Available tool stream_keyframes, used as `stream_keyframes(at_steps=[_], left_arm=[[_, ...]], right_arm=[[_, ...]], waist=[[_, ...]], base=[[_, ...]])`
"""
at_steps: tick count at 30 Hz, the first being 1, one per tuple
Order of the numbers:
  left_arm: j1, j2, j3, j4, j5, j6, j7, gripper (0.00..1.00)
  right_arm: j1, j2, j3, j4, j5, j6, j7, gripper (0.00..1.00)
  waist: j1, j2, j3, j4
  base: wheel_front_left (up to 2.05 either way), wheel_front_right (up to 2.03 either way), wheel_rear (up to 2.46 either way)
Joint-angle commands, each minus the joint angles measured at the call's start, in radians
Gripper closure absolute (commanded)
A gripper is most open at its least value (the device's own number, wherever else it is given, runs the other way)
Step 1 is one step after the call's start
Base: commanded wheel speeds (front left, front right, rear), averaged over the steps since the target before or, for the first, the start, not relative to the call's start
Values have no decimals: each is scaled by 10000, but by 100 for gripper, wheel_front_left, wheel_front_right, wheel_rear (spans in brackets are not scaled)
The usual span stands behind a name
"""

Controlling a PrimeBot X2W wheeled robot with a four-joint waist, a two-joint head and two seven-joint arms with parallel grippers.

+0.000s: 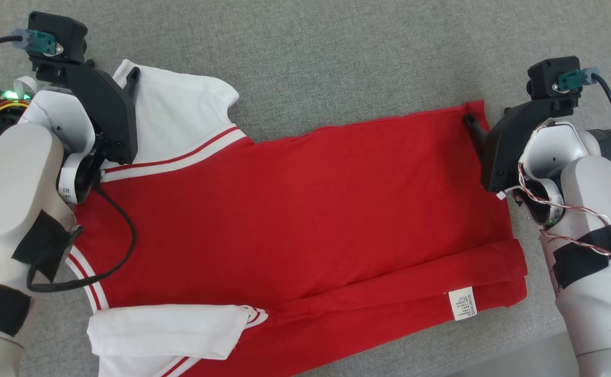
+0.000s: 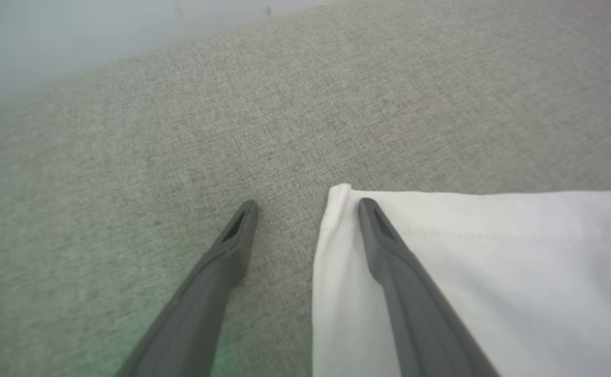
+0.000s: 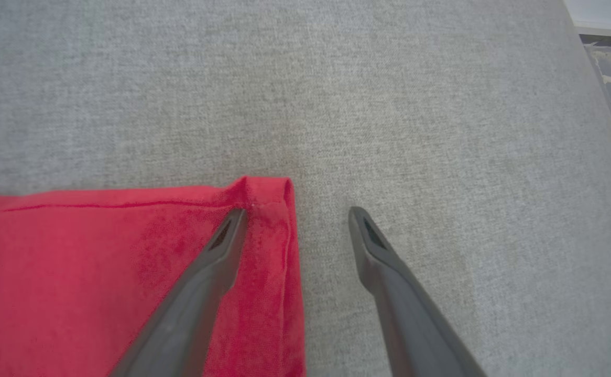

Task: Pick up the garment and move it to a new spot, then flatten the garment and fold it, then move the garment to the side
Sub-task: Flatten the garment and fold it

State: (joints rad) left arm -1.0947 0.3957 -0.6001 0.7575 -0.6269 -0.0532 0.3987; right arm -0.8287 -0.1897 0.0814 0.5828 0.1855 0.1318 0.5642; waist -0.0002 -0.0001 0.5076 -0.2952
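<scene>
Between the spread jaws of the left gripper point(image 2: 308, 207) lay only a white sleeve corner point(image 2: 339, 196), and between those of the right gripper point(image 3: 297, 212) only a red hem corner point(image 3: 271, 191) of the garment point(image 1: 295, 209), flat on the middle of the worktop point(image 1: 337, 63), so shallow pinches might have slipped off.

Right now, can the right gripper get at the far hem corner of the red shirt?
Probably yes. The right gripper is open and straddles the hem corner of the red shirt: one finger is over the cloth, the other over the gray surface. Nothing lies in between.
</scene>
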Motion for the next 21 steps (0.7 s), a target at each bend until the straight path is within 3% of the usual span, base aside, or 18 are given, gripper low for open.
stream_keyframes(at_steps=[1, 3, 5, 6, 7, 8, 9, 15, 21], left_arm=[[832, -336, -328, 317, -230, -238, 493, 0], [907, -340, -342, 333, -256, -270, 526, 0], [1089, -400, -371, 360, -332, -297, 621, 16], [1161, -420, -387, 362, -334, -317, 598, 30], [1212, -434, -410, 366, -346, -329, 529, 52], [1251, -441, -439, 370, -328, -331, 433, 100], [1260, -438, -482, 348, -250, -329, 299, 100], [928, -288, -385, 238, 53, -94, -818, 100], [701, -224, -279, 139, 637, 548, -2762, 100]], right_arm=[[-86, 114, 147, 167, 126, -24, 69, 0], [-97, 146, 210, 251, 191, -24, 102, 0], [-158, 123, 356, 442, 301, -19, 124, 0], [-169, 140, 424, 526, 322, -4, 135, 0], [-194, 143, 456, 601, 323, -1, 106, 36], [-230, 118, 464, 685, 290, -1, 66, 73], [-263, 80, 493, 791, 210, -2, 114, 100], [-466, -4, 355, 898, 114, -24, -451, 100], [-459, -19, -53, 996, -136, -24, -1305, 100]], waist=[[2, 1, 11, 16], [2, 1, 12, 25], [2, 1, 8, 53], [2, 1, -1, 68], [2, 1, -10, 81], [2, 1, -16, 93], [2, 1, -22, 107], [2, 1, -82, 201], [2, 1, -364, 332]], base=[[0, 0, 0], [0, 0, 0], [0, 0, 0], [0, 0, 0], [0, 0, 0], [0, 0, 0], [0, 0, 0], [0, 0, 0], [0, 0, 0]])
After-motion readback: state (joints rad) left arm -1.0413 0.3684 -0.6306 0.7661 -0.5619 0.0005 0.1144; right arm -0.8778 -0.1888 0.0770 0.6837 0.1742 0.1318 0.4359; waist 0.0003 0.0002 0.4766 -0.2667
